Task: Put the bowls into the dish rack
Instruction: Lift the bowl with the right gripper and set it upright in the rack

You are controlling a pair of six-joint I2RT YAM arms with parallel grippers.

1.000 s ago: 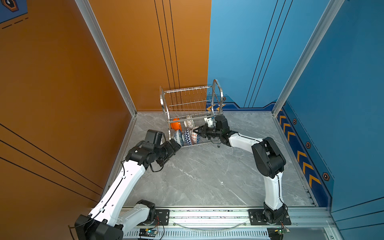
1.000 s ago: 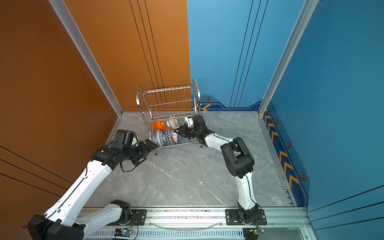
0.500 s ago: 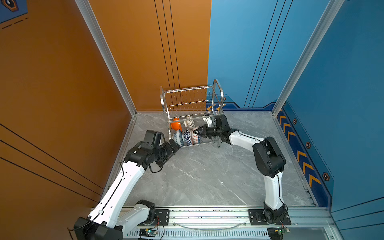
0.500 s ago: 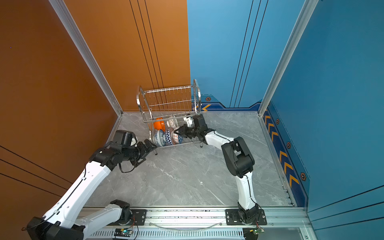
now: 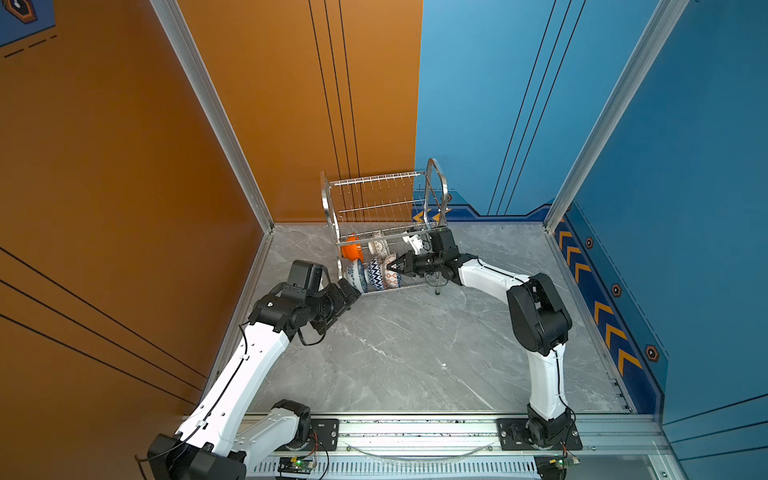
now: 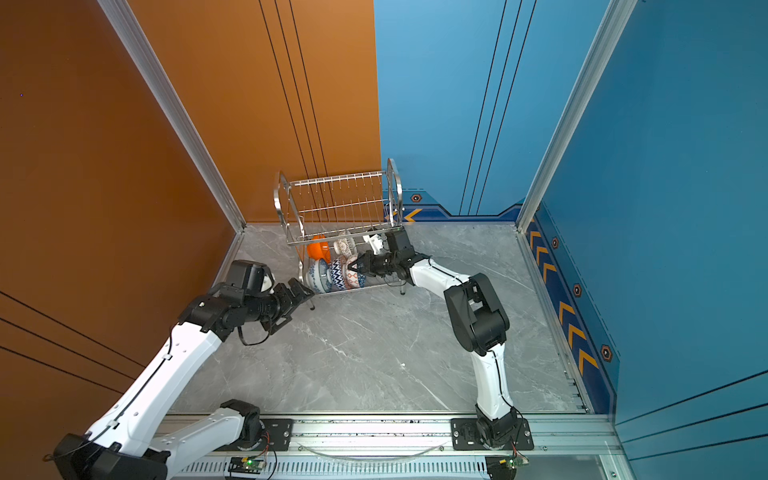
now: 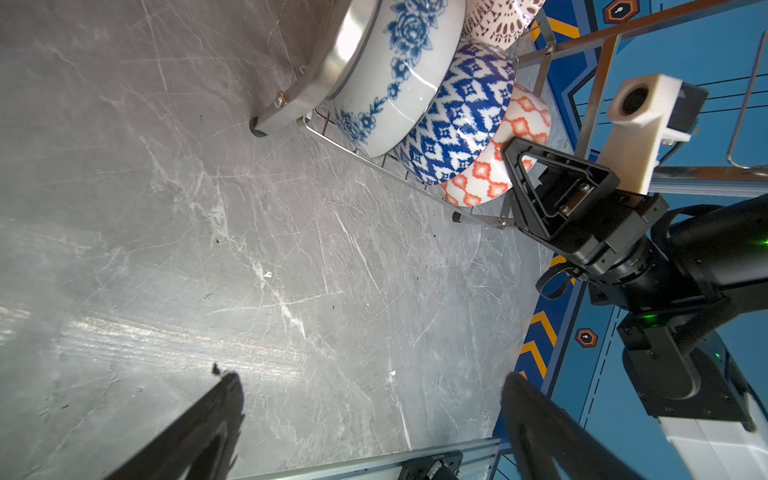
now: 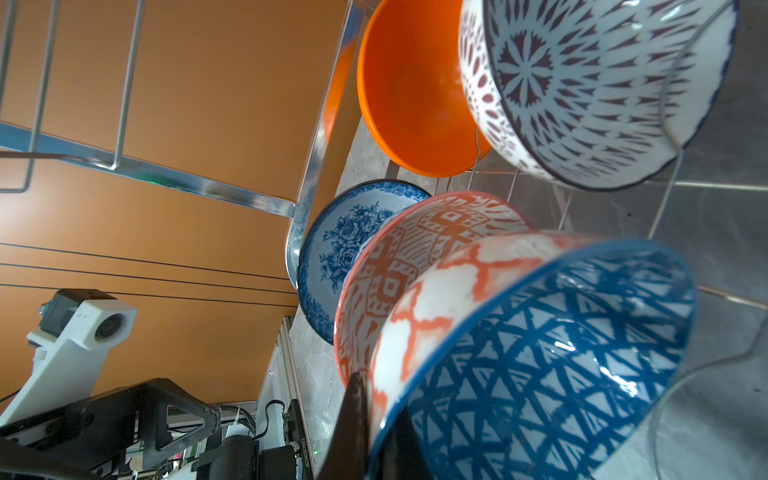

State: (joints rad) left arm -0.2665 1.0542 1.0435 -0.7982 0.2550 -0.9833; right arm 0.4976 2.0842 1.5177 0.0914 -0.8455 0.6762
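The steel dish rack [image 5: 436, 183] stands at the back of the grey floor. On its lower shelf sit a plain orange bowl [image 8: 411, 95], a dark lattice bowl [image 8: 582, 91], a blue floral bowl [image 7: 395, 75] and a blue-white diamond bowl [image 7: 461, 112]. My right gripper [image 8: 380, 415] reaches into the rack from the right. It is shut on the rim of a bowl [image 8: 540, 353] that is orange-white outside with blue triangles inside; this bowl leans against the diamond one. My left gripper [image 5: 351, 286] hangs open and empty by the rack's front left foot.
Orange wall panels close the left side and the left half of the back, and blue ones the right side and the rest of the back. An aluminium rail [image 5: 415, 428] with both arm bases runs along the front. Bare marble floor [image 5: 415, 345] lies between the arms in front of the rack.
My right gripper has tilted a little, nearly in place, with the bowl still in its grip. The left arm has hardly moved.
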